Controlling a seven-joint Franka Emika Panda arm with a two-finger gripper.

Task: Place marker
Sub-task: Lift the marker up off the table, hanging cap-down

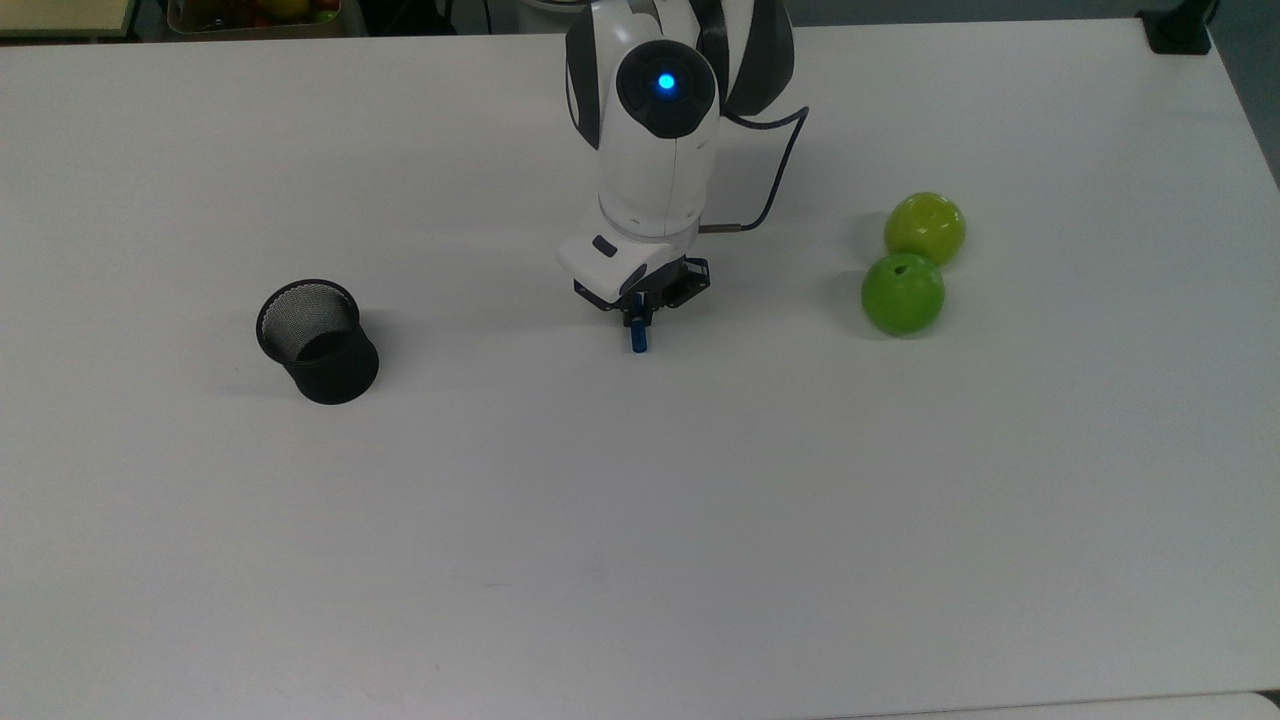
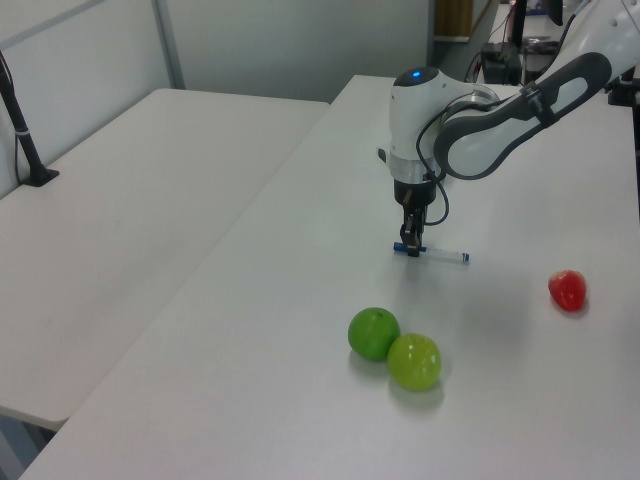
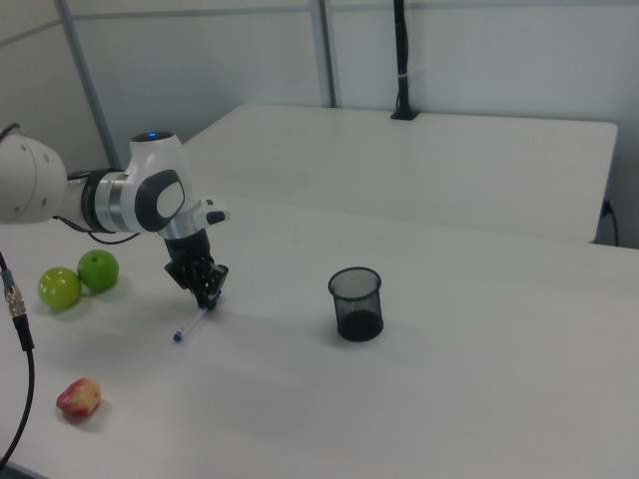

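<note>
Two green apples sit touching each other at the top view's right, the darker green apple [image 1: 902, 293] nearer and the yellower green apple [image 1: 925, 228] just behind it; the left view shows this pair out on the white table [image 1: 640, 560], short of its near edge. One red fruit [image 2: 567, 290] lies alone at the left view's right, well apart from the pair; the right view places it nearest the camera, at lower left [image 3: 78, 397]. Toward the top view's left, an upright black mesh cup [image 1: 318, 341] stands well apart from the arm. At mid-table the marker [image 2: 432, 254] lies flat on the surface, its white barrel running toward the left view's right; in the top view its blue end [image 1: 637, 337] points toward the viewer from beneath the gripper [image 1: 640, 308]. The gripper points straight down, its fingers drawn in around the marker near one end, seen in the right view at [image 3: 208, 297]. Behind it, the white arm [image 1: 655, 130] rises with a lit blue ring on top, and a dark cable [image 1: 775, 180] loops off its right side in the top view.
</note>
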